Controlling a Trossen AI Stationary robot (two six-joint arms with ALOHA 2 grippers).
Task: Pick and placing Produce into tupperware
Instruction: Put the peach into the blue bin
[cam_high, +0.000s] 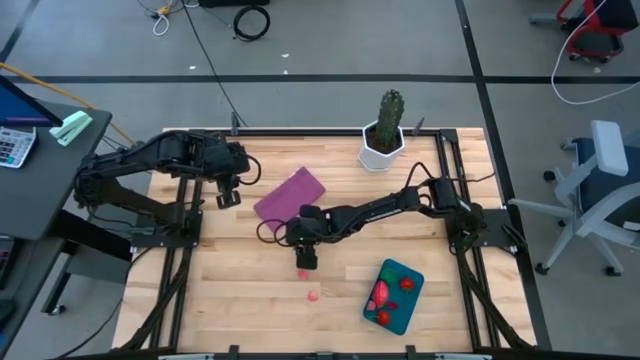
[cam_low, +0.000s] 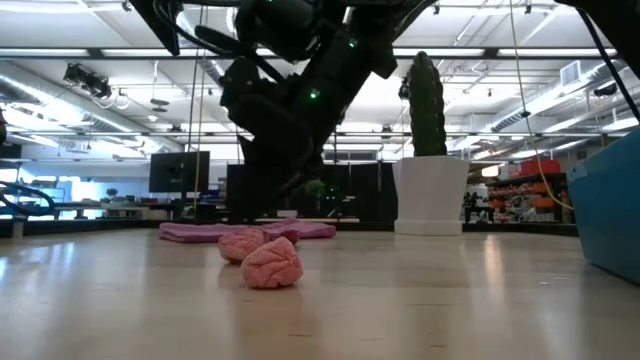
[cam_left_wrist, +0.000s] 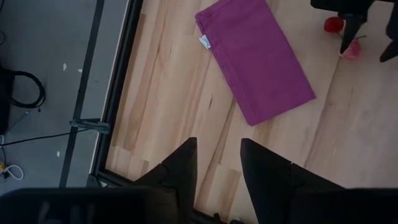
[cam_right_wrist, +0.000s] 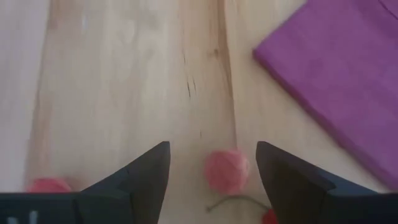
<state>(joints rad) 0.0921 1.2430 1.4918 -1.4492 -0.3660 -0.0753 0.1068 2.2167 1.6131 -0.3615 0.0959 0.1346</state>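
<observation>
Pink produce lies on the wooden table: one piece (cam_high: 301, 272) just below my right gripper (cam_high: 305, 258), another (cam_high: 313, 296) nearer the front edge. In the right wrist view the pink piece (cam_right_wrist: 227, 169) lies between the open fingers of my right gripper (cam_right_wrist: 212, 146), touching neither; a red stemmed piece (cam_right_wrist: 268, 216) and another pink one (cam_right_wrist: 48, 185) lie beside it. The teal tupperware (cam_high: 408, 272) stands at the front right with red and pink produce (cam_high: 381, 296) inside. My left gripper (cam_high: 228, 195) hangs open at the far left, above the table.
A flat purple cloth (cam_high: 290, 195) lies at the table's middle, just beyond my right gripper. A cactus (cam_high: 390, 112) in a white pot (cam_high: 380, 150) stands at the far edge. Bare wood stretches along the front left.
</observation>
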